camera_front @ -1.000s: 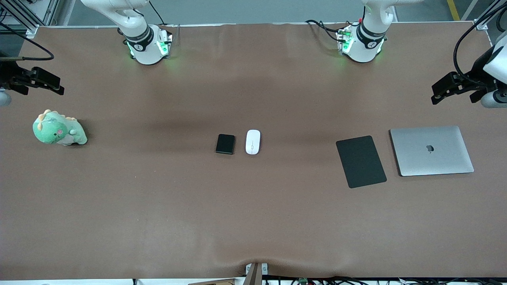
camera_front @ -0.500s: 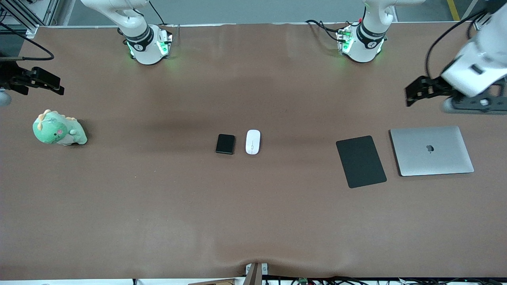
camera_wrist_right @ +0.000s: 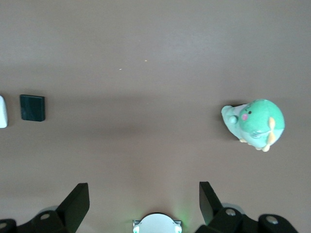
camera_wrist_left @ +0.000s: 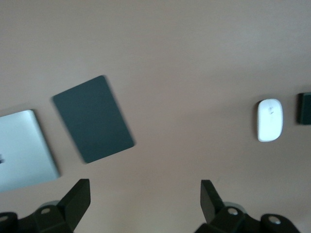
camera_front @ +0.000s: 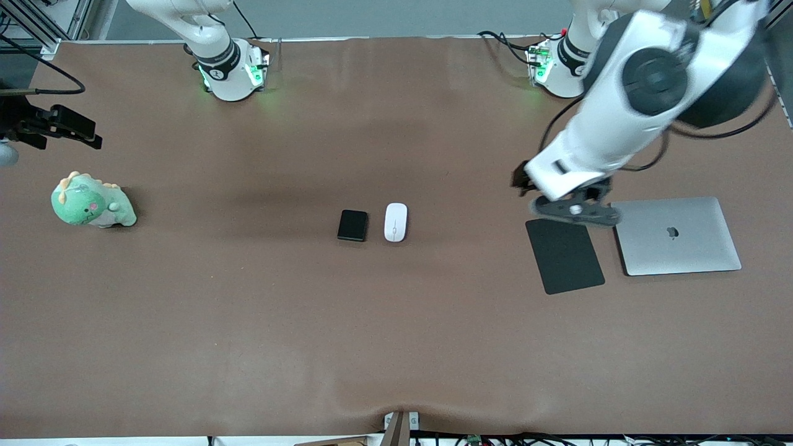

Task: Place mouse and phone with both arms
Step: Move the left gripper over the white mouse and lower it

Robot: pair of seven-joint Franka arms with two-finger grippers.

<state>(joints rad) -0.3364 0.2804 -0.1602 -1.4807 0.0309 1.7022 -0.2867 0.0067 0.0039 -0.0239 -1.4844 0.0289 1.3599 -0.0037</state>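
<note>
The white mouse (camera_front: 395, 222) and the black phone (camera_front: 352, 225) lie side by side at the table's middle, the phone toward the right arm's end. Both also show in the left wrist view, the mouse (camera_wrist_left: 270, 120) and the phone (camera_wrist_left: 304, 108) at the edge. The right wrist view shows the phone (camera_wrist_right: 32, 108) and a sliver of the mouse (camera_wrist_right: 2, 111). My left gripper (camera_front: 522, 180) hangs open and empty (camera_wrist_left: 144, 189) over bare table by the mouse pad. My right gripper (camera_front: 93, 137) waits open and empty (camera_wrist_right: 144, 191) at the right arm's end.
A flat black mouse pad (camera_front: 564, 252) and a closed silver laptop (camera_front: 675, 235) lie toward the left arm's end. A green dinosaur plush (camera_front: 92, 203) sits toward the right arm's end. The brown table (camera_front: 396, 334) has wide bare room nearer the camera.
The left arm has swung in from the table's end toward the middle and its gripper now hangs by the mouse pad. The right arm, mouse and phone have not moved.
</note>
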